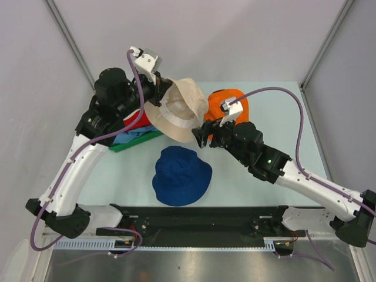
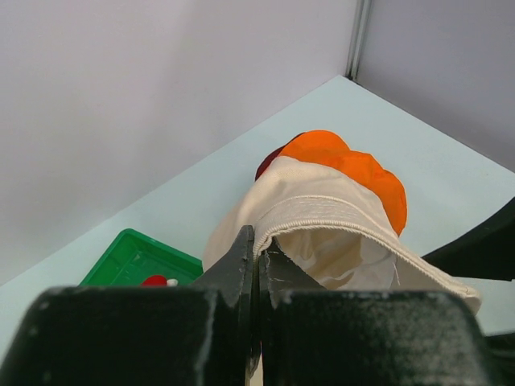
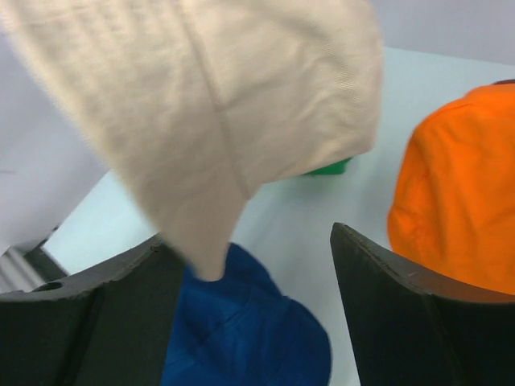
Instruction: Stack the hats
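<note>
Holding the beige hat [image 1: 179,111] clear of the desk [image 1: 282,117], the left pincer [image 2: 257,253] is closed tight on a fold of its brim, with no gap between the fingers. The hat hangs crown-outward and tilted, its opening facing the near edge.

The orange hat [image 3: 459,201] sits just beyond and to the right of the hanging hat, on top of a dark red one of which only an edge shows. I judge it to be the stack, so the coming move runs rightward from the left pincer.

The right pincer [image 3: 249,237] is the nearer to that stack. Its jaws stand wide and hold nothing. The beige brim droops beside its left finger; contact cannot be confirmed.

The navy hat [image 1: 181,175] lies flat near the front, well apart.
</note>
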`<state>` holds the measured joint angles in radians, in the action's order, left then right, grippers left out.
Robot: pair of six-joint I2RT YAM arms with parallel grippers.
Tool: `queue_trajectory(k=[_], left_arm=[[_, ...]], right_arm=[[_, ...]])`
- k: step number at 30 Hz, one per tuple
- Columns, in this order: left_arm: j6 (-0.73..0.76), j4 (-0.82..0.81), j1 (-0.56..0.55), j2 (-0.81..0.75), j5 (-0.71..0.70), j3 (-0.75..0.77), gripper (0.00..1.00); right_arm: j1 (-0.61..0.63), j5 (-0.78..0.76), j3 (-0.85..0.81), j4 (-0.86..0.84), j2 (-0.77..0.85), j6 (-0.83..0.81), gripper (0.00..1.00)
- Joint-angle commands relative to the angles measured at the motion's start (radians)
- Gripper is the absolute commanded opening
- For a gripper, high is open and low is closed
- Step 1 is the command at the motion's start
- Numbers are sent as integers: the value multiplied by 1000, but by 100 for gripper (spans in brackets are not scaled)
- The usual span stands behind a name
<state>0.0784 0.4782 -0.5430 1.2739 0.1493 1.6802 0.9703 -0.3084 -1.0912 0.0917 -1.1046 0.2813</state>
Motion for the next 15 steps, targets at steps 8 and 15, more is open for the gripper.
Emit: queue_trajectory(k=[8,15], left_arm=[[37,-165,-8,-154,56,-184,0],[78,-343,-8,-359,78,-551,0]], right_arm=[[-81,18,13,-190,-34,-154,24],[-65,3,69,-266,-52,-251,0]])
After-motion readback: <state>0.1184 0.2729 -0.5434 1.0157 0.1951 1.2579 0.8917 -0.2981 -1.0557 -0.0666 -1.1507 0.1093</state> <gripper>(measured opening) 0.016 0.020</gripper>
